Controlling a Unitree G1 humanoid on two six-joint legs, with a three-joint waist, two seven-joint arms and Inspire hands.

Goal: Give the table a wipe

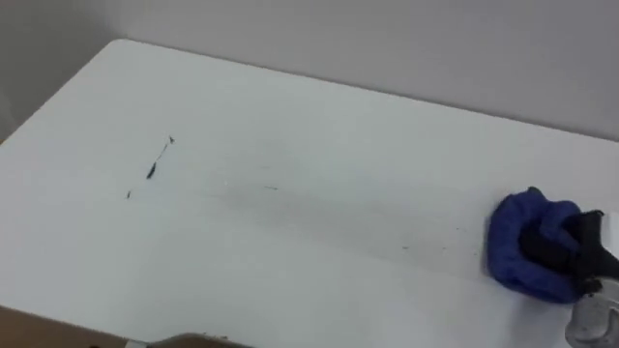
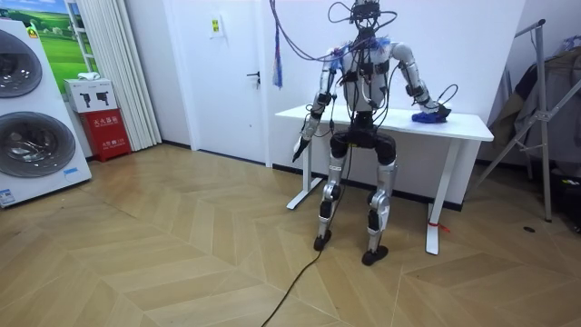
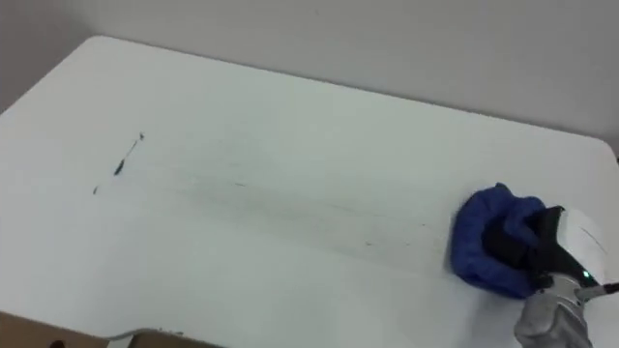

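Two labelled things stand out in the room view, though none of their print can be made out: a red box (image 2: 108, 134) on the floor by the white door (image 2: 231, 77) carries a white box with dark pictures on it, and a small yellow sign (image 2: 218, 25) hangs on the door, higher than the handle. Beside the box, at the room view's left, two front-loading washing machines (image 2: 23, 127) are stacked, with stickers too small to read. The robot stands upright at the near edge of the white bench (image 1: 290, 251), facing it, with its back to the room camera. Its right hand (image 3: 556, 246) lies at the right end of the bench, dark fingers curled into a bunched blue cloth (image 1: 513, 242) that bulges up around them; the cloth sits on the bench top, close to its right edge. Well apart from it, near the left end, a short dark streak (image 1: 158, 162) with a couple of specks beside it marks the surface, and faint thin smears run across the middle between streak and cloth. The left hand (image 2: 300, 148) hangs below the bench edge at the robot's side, touching nothing; it is fully open.
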